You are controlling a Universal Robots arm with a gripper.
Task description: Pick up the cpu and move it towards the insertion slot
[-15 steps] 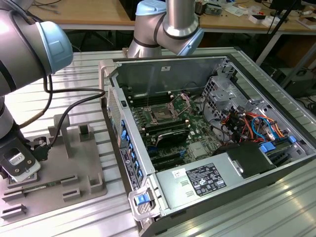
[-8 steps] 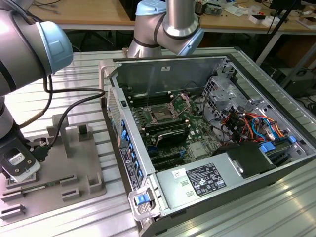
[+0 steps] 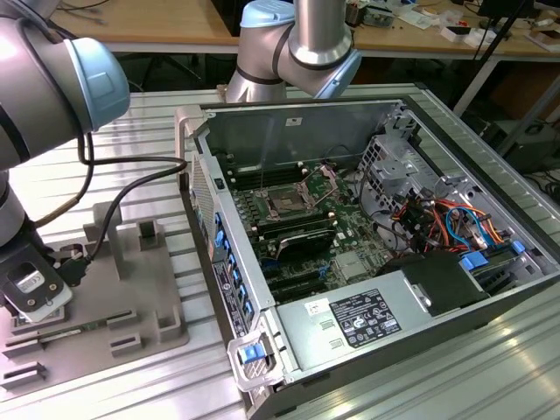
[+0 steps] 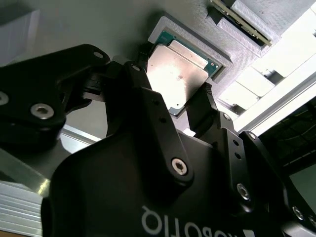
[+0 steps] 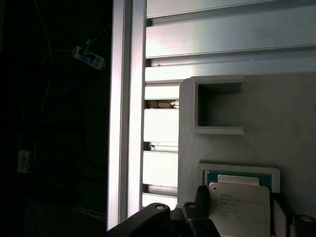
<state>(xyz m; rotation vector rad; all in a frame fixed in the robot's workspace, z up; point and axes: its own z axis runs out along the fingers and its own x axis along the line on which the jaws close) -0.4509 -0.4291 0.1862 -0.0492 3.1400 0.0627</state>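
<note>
gripper closed on the cpu at the grey holder

black gripper (image 4: pixel 174 81) housing sits closest to you in the second wrist view. past it, the two fingers (image 4: pixel 205 106) press against opposite edges of the cpu (image 4: pixel 180 66), clamped on it. the cpu's silvery top faces up, and it sits within the raised square rim of a pocket in the grey holder (image 4: pixel 197 29). you cannot tell whether it has lifted off the pocket floor. in the first wrist view you see the same chip with a green edge along one side and a dark finger at each flank. a second square pocket (image 5: pixel 217 106) lies further along the holder, near the slatted metal desk (image 5: pixel 222 39).

in the exterior view the arm (image 3: pixel 35 96) reaches down over the holder at the exterior view's left, and a black cable (image 3: pixel 131 179) loops away from it. the open computer case (image 3: pixel 289 122) stands on the desk at the centre, just beside the holder. the insertion slot (image 3: pixel 287 203) lies on the green board inside the case, well apart from the cpu. it is dark in the middle with a metal frame, and its hinged plate (image 3: pixel 325 182) is tipped up just beside it.
</note>
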